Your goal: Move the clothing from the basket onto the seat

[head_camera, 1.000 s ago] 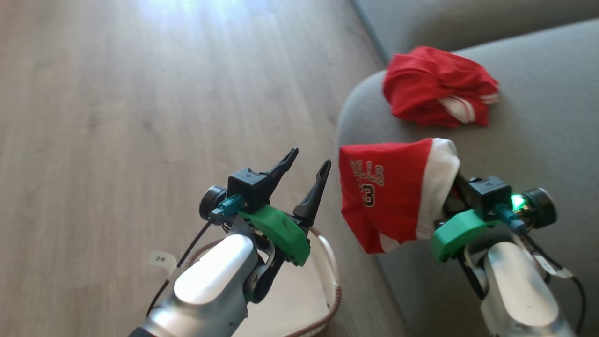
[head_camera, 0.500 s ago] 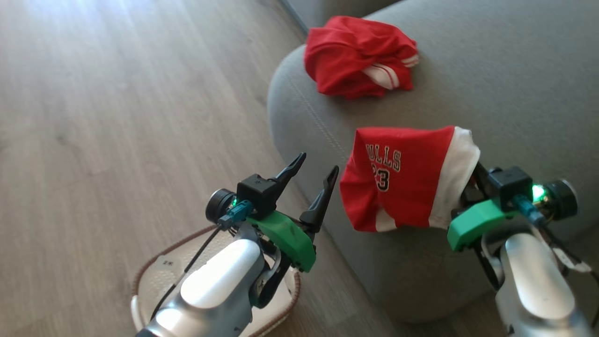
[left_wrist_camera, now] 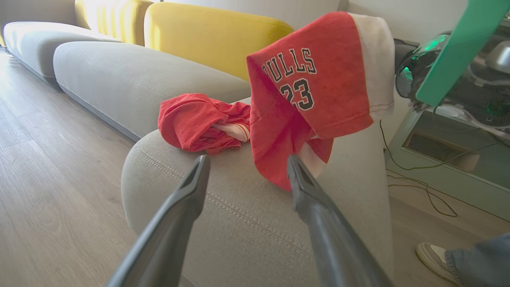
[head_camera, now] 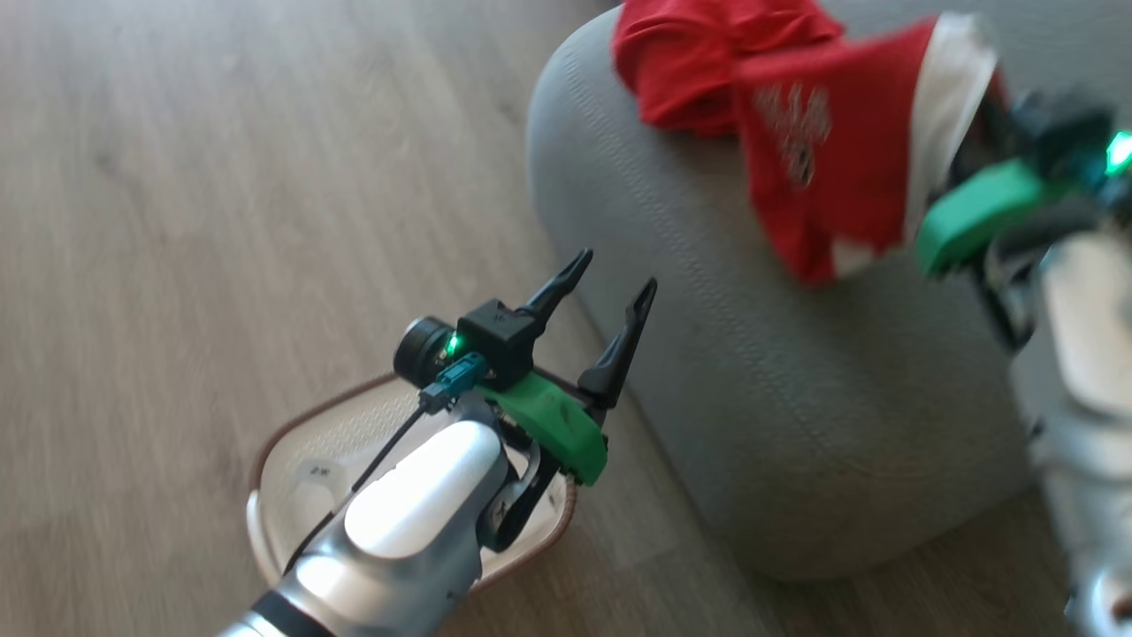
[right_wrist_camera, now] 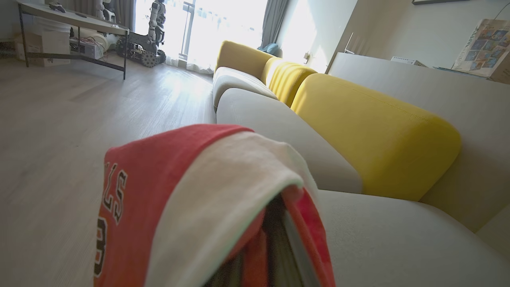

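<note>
- Wood floor (head_camera: pixel 177 177) runs beside one grey seat (head_camera: pixel 752 398).
- Two red garments: one crumpled garment (left_wrist_camera: pixel 195 121) lies on the seat's rounded end, at 12 o'clock in the head view; one jersey (left_wrist_camera: pixel 318 79), printed "BULLS 23", hangs over the seat at 1 o'clock.
- Holding the jersey is the right gripper (right_wrist_camera: pixel 273 243), clamped, with cloth draped over its fingers.
- One basket (head_camera: pixel 292 460) sits on the floor at 7 o'clock.
- Mid-view, the left gripper (head_camera: pixel 616 270) has its fingers spread and holds nothing.
- A second ago the jersey was well apart from the crumpled garment; now it is just beside it. The camera has swung too.
</note>
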Tool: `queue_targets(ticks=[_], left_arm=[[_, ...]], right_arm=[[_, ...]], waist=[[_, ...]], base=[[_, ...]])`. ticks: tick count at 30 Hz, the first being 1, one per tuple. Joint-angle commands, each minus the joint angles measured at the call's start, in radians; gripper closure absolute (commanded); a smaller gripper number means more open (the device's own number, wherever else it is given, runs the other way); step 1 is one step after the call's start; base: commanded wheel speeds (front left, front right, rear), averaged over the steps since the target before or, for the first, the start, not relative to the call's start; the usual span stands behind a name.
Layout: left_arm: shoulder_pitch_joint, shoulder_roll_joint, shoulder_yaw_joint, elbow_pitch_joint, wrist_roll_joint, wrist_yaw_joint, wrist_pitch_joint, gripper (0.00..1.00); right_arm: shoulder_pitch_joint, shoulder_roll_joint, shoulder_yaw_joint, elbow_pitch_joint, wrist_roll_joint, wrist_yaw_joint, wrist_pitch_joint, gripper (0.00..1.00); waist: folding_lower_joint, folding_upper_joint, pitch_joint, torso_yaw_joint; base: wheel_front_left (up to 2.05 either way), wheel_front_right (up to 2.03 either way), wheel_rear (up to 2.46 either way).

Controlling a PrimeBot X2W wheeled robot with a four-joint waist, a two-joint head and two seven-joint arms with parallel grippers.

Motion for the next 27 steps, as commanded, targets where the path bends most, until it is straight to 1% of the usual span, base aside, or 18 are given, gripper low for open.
queue_targets(ticks=[1,8,13,18,22,27], left_arm=[[-0.052,0.019,0.022,-0.04,0.012,0.009,-0.006,0.0],[-0.086,0.038,0.01,-0.098,0.036,0.024,0.016,0.0],[-0.098,0.048,0.0,-0.139,0.046,0.034,0.033,0.0],[-0.107,0.055,-0.004,-0.175,0.053,0.043,0.039,0.0],[-0.114,0.059,-0.008,-0.199,0.057,0.048,0.041,0.0],[-0.117,0.062,-0.012,-0.222,0.062,0.055,0.044,0.0]], right_arm=[[-0.093,-0.024,0.021,-0.012,0.011,0.0,0.011,1.0],[-0.316,-0.123,0.04,0.152,0.047,0.0,0.072,1.0],[-0.437,-0.203,-0.005,0.281,0.048,0.0,0.119,1.0],[-0.529,-0.282,-0.046,0.388,0.018,0.0,0.139,1.0],[-0.562,-0.316,-0.097,0.451,-0.022,0.0,0.139,1.0],[-0.555,-0.325,-0.163,0.511,-0.066,0.0,0.135,1.0]], waist=[[0.0,0.0,0.051,0.056],[0.0,0.0,0.151,0.175],[0.0,0.0,0.212,0.26],[0.0,0.0,0.265,0.327],[0.0,0.0,0.299,0.368],[0.0,0.0,0.329,0.395]], base=[[0.0,0.0,0.0],[0.0,0.0,0.0],[0.0,0.0,0.0],[0.0,0.0,0.0],[0.0,0.0,0.0],[0.0,0.0,0.0]])
